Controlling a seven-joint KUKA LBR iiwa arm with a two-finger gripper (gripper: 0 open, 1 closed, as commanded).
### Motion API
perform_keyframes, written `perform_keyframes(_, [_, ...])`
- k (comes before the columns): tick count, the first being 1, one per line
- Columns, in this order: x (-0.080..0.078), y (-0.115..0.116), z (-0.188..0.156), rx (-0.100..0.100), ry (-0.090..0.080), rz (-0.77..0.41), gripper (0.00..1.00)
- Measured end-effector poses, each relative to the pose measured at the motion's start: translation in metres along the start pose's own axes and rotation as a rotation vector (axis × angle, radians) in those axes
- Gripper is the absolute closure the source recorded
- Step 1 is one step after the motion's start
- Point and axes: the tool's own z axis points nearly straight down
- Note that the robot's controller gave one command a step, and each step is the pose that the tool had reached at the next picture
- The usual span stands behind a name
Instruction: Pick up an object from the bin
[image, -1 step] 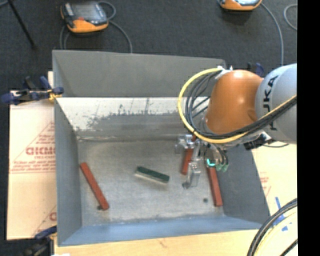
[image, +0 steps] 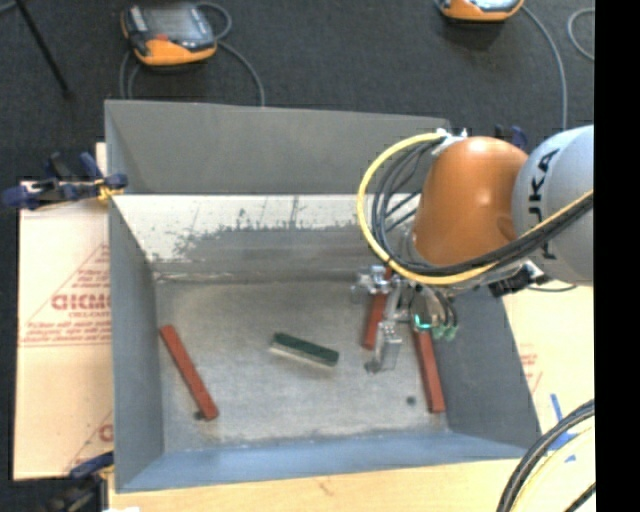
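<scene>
Gripper low; open or holding, cannot tell. Red stick beside it may slip; red bar alongside may snag.

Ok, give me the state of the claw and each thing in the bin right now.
claw: low in the bin, right side
short red piece: tilted beside the claw, whether gripped unclear
right red stick: lying flat, loose
green block: lying flat mid-floor, loose
left red stick: lying flat, loose

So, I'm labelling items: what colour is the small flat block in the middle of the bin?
The block is dark green, camera view.
</scene>
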Motion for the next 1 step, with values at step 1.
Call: perform_keyframes(1, [-0.0061, 0.0409, 0.0539, 0.0, -0.007, -0.046, 0.0])
